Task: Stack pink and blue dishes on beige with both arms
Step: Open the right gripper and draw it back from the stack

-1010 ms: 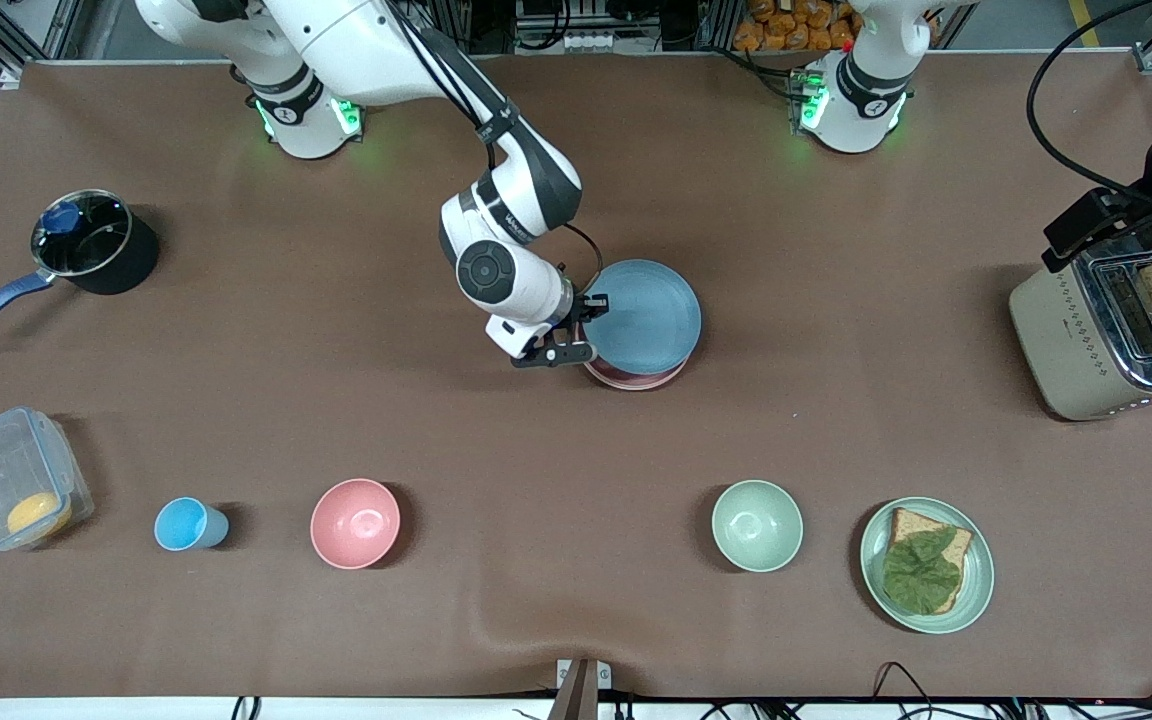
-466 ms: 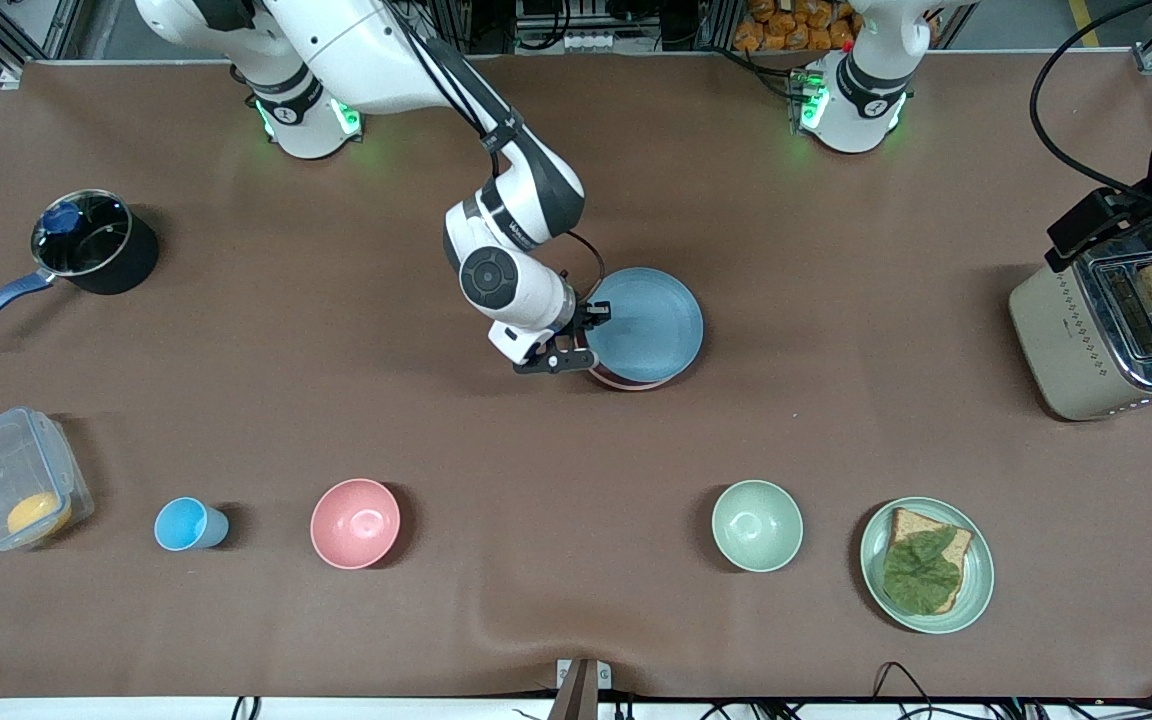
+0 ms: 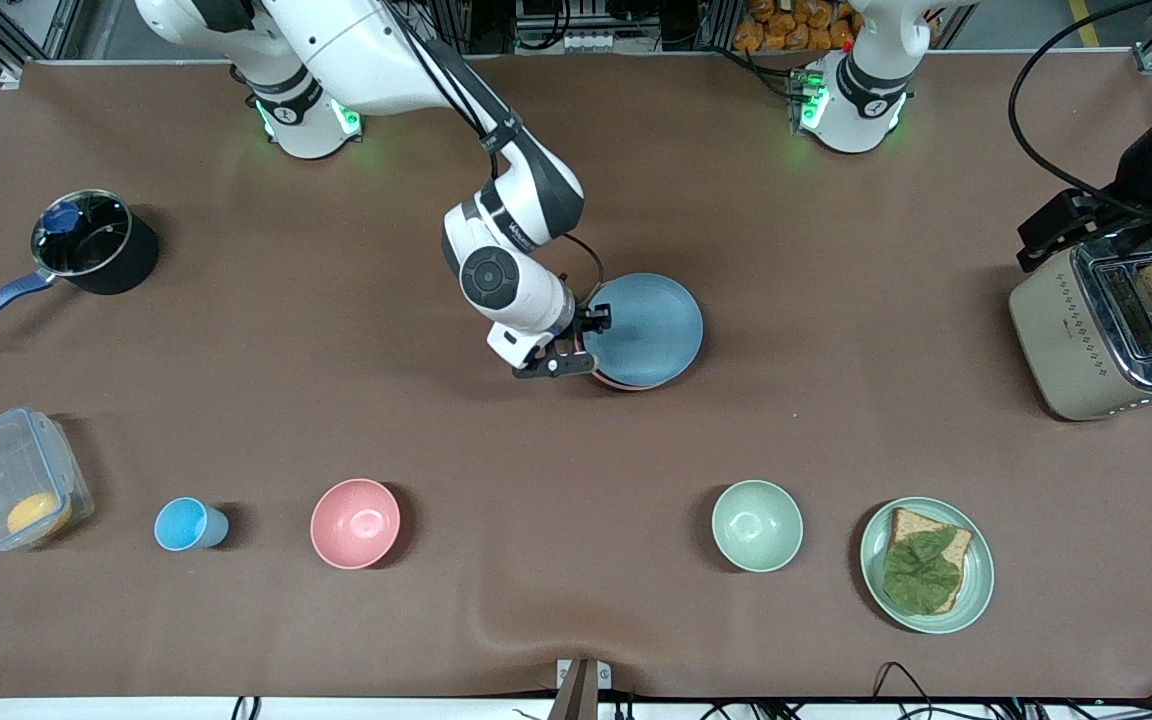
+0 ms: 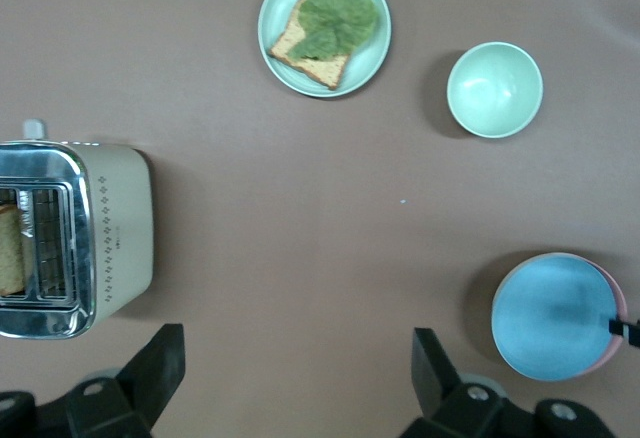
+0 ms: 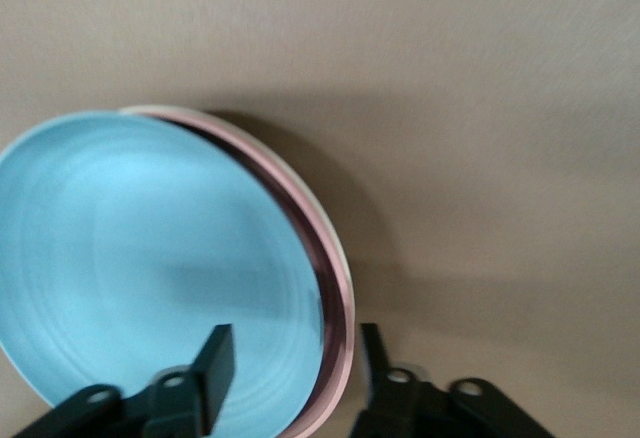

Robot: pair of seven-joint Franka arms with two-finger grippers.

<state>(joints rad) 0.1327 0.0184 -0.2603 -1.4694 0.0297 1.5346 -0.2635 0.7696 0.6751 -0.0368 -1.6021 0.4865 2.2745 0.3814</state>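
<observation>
Front view: a brown matte bench spans the scene, aluminium framing along its robot-side edge. Near its middle the flat round pastel blue plate lies on the pastel pink plate, only a thin pink rim showing. The right gripper is at that stack's rim toward the right arm's end, jaws apart around the edge. The left gripper hangs over the beige-and-chrome toaster.

Left wrist view: spread fingers; the blue plate well apart from the toaster.

Right wrist view: blue plate tilted over pink rim and cream-beige plate edge
</observation>
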